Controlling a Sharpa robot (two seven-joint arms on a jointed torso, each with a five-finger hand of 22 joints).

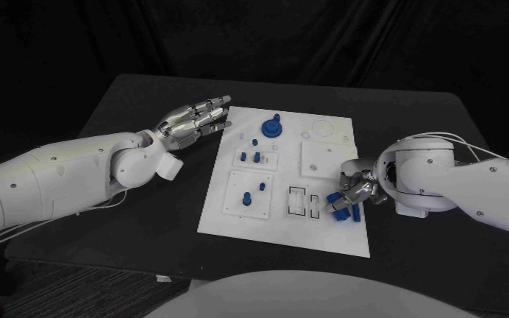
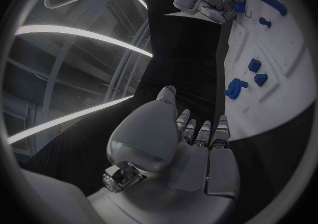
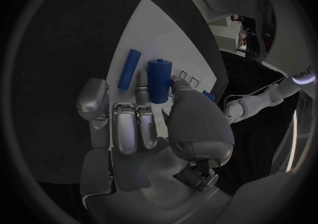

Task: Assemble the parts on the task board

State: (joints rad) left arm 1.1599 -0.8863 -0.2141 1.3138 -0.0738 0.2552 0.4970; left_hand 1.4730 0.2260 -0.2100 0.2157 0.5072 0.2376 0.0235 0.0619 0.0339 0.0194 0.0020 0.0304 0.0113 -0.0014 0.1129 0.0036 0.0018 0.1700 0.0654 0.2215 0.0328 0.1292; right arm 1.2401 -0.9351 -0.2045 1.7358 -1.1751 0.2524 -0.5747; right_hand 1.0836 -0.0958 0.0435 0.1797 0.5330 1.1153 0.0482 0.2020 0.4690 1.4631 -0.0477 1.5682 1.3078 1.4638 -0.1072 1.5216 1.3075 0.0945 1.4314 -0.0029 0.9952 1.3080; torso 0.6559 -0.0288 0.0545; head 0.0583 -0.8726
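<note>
The white task board (image 1: 278, 227) lies mid-table. My right hand (image 1: 355, 189) is over its near right edge and pinches a blue cylinder (image 1: 335, 207) between thumb and fingers; the right wrist view shows that cylinder (image 3: 159, 79) upright at the fingertips. A long blue bar (image 3: 129, 68) lies on the board just beside it (image 1: 355, 214). A round blue wheel part (image 1: 273, 126) sits at the board's far side. Small blue pegs (image 1: 258, 158) stand in the left panels. My left hand (image 1: 196, 122) hovers off the board's far left corner, fingers straight and apart, holding nothing.
Two rectangular slots (image 1: 304, 202) are cut in the board just left of my right hand. A square white panel (image 1: 322, 157) sits behind it. The left wrist view shows the board (image 2: 291, 70) with blue parts (image 2: 235, 87) beyond my left hand (image 2: 199, 144). Black table (image 1: 159, 97) surrounds the board.
</note>
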